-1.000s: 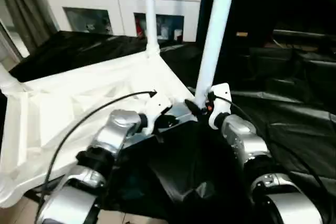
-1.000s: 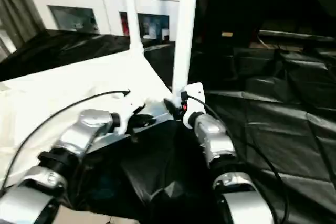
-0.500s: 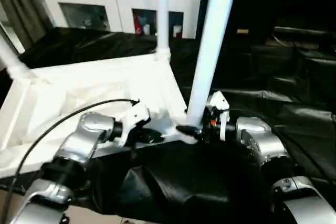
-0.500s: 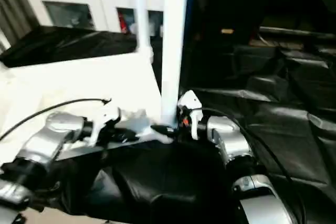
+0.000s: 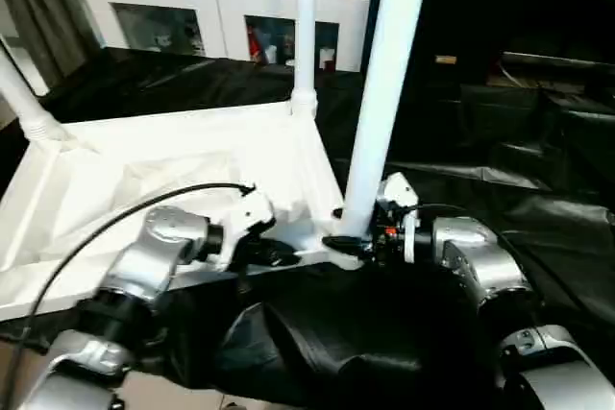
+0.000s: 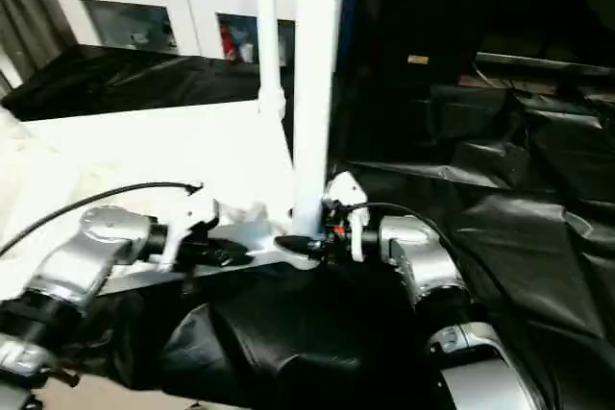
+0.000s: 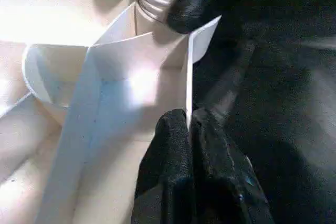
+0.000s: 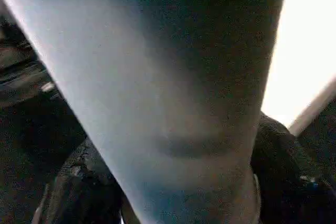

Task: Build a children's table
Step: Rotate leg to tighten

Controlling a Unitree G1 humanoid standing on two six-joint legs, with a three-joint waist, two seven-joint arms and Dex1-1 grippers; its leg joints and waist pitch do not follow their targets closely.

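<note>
We see the small white plastic children's table top (image 5: 173, 165) lying upside down on the large black-draped work table (image 5: 538, 208), with three white tapered tube legs standing upright from its corners: the near leg (image 5: 384, 84), the far leg (image 5: 306, 26) and a third leg (image 5: 21, 98) at the left. Our right gripper (image 5: 354, 240) has its black fingers (image 8: 79, 182) clasped around the base of the near leg, at the corner socket. Our left gripper (image 7: 189, 129) is pinched closed on the table top's thin rim, just beside that corner. Behind stands a white glass-door cabinet (image 5: 221, 7).
</note>
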